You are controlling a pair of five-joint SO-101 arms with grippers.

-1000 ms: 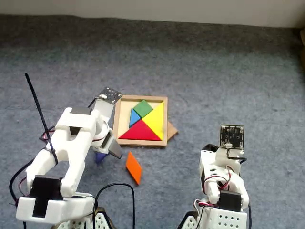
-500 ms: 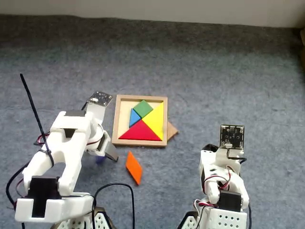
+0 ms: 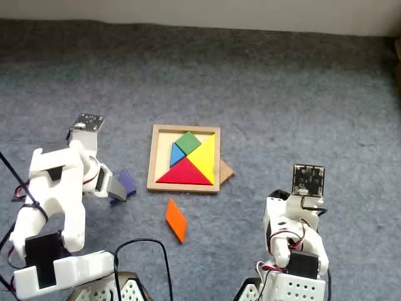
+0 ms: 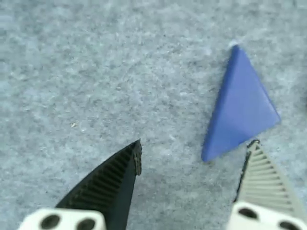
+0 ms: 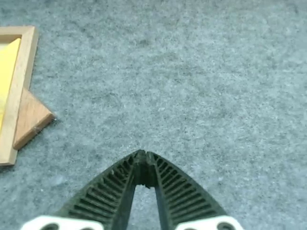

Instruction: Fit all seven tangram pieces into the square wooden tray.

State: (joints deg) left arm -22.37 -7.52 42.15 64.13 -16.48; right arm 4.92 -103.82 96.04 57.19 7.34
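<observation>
The square wooden tray (image 3: 152, 158) holds a light blue triangle (image 3: 176, 154), a green square (image 3: 187, 142), a yellow triangle (image 3: 204, 158) and a red triangle (image 3: 183, 172). Left of the tray a dark blue triangle (image 3: 127, 181) lies on the carpet. My left gripper (image 4: 194, 148) is open just left of that dark blue triangle (image 4: 240, 108), whose near edge is beside the pale finger. An orange parallelogram (image 3: 176, 220) rests in front of the tray. A wooden-coloured piece (image 3: 226, 170) pokes out by the tray's right edge. My right gripper (image 5: 144, 160) is shut and holds nothing, over bare carpet.
Grey carpet covers the whole table. The right wrist view shows the tray's corner (image 5: 18, 96) and the wooden-coloured piece (image 5: 31, 116) off to one side. A black cable (image 3: 144, 246) loops near the left arm's base.
The left arm has swung left, away from the tray, and the dark blue triangle now shows beside its fingers, a bit farther back. The right arm has not moved.
</observation>
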